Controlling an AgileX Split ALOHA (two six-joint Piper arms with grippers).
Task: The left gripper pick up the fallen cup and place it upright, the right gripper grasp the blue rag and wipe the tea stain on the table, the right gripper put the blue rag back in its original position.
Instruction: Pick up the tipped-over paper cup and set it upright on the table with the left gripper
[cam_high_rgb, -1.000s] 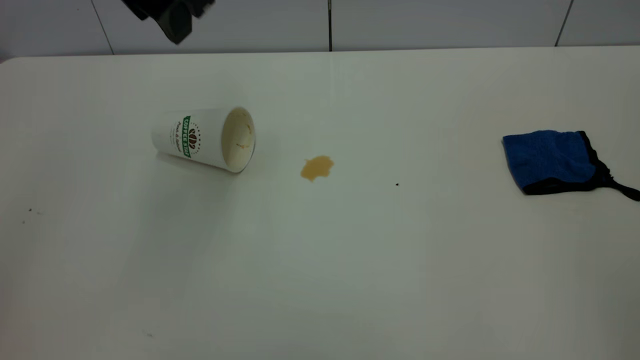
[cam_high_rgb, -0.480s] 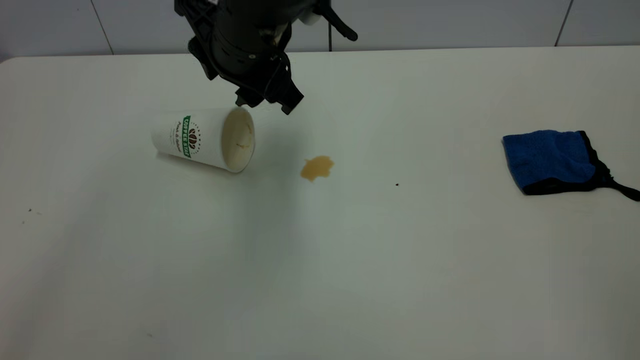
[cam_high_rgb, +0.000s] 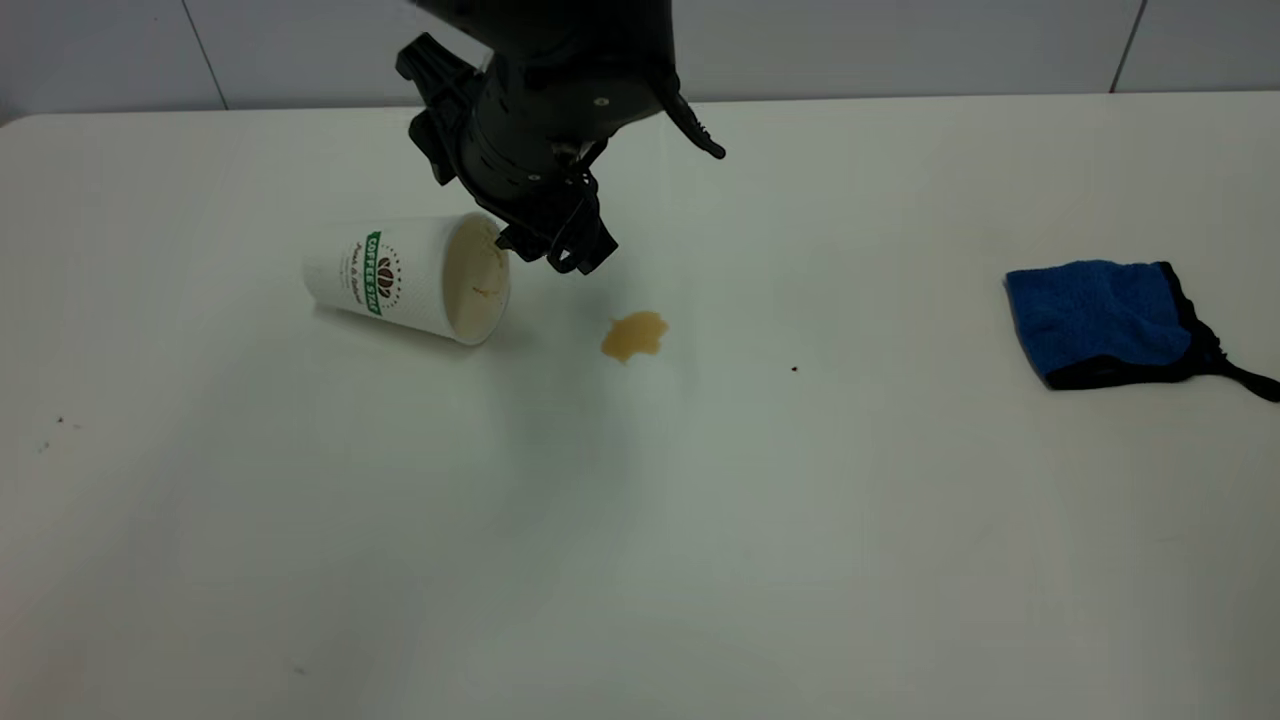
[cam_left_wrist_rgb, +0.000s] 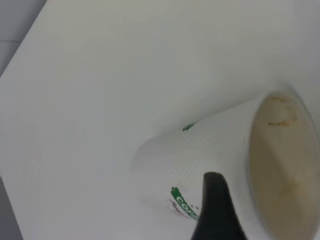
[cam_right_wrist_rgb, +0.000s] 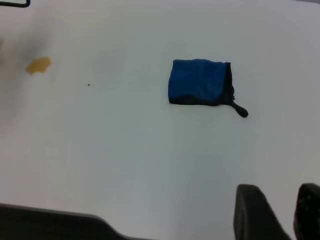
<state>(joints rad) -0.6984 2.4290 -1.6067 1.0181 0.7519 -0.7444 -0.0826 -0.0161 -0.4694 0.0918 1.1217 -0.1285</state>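
A white paper cup (cam_high_rgb: 395, 276) with a green logo lies on its side at the table's left, its stained mouth (cam_high_rgb: 477, 278) facing right. My left gripper (cam_high_rgb: 548, 252) hangs open just right of the cup's rim, slightly above it. In the left wrist view one black finger (cam_left_wrist_rgb: 215, 207) crosses the cup (cam_left_wrist_rgb: 210, 160) wall near the rim; the other finger is out of frame. A small tan tea stain (cam_high_rgb: 633, 335) lies right of the cup. The blue rag (cam_high_rgb: 1098, 315), black-edged, lies folded at the far right. My right gripper (cam_right_wrist_rgb: 282, 212) shows only in its wrist view, open and empty, well short of the rag (cam_right_wrist_rgb: 200, 82).
The white table (cam_high_rgb: 700, 520) runs back to a tiled wall. A tiny dark speck (cam_high_rgb: 794, 369) lies between the stain and the rag. The tea stain (cam_right_wrist_rgb: 38, 65) also shows in the right wrist view. A dark edge (cam_right_wrist_rgb: 50, 222) crosses the corner of that view.
My left arm has come down from the top edge of the exterior view to the cup's mouth. The cup, the stain and the rag have not moved.
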